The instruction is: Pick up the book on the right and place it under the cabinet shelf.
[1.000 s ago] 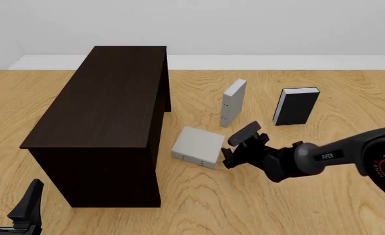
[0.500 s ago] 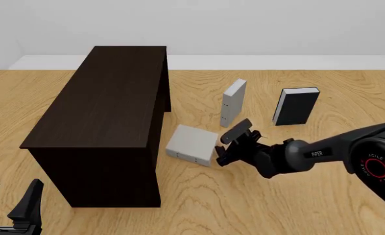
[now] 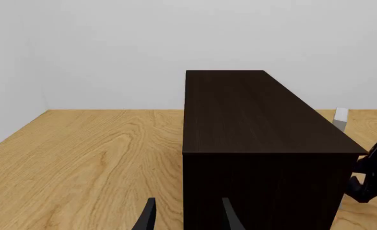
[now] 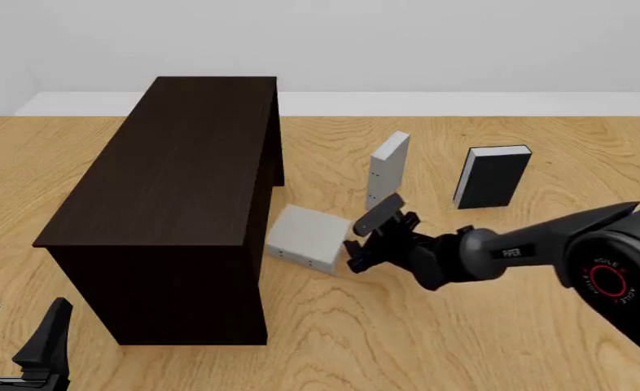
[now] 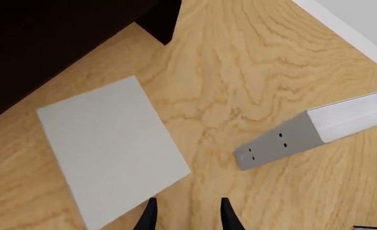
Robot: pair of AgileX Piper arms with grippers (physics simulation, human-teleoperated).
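Pale grey book [image 4: 306,237] flat on the table, pressed up near the cabinet shelf's open side!

Grey cover facing up, its edge just beside the dark brown cabinet shelf [image 4: 179,187], at about 3 o'clock from the cabinet's near end. At the book's own 3 o'clock sits the right gripper [image 4: 366,235], fingers parted and holding nothing, fingertips right at the book's edge; from the right wrist view the book [image 5: 111,148] lies just ahead of the two dark fingertips [image 5: 148,216]. At 1 o'clock from the book stands the other grey book [image 4: 387,170], upright, dotted spine toward us. Further out, around 2 o'clock, the black-covered book [image 4: 492,177] stands upright. Way down at 7 o'clock, the left gripper [image 4: 16,336] hangs apart, fingers spread, clasping nothing, near the wooden table [image 4: 407,342] edge.
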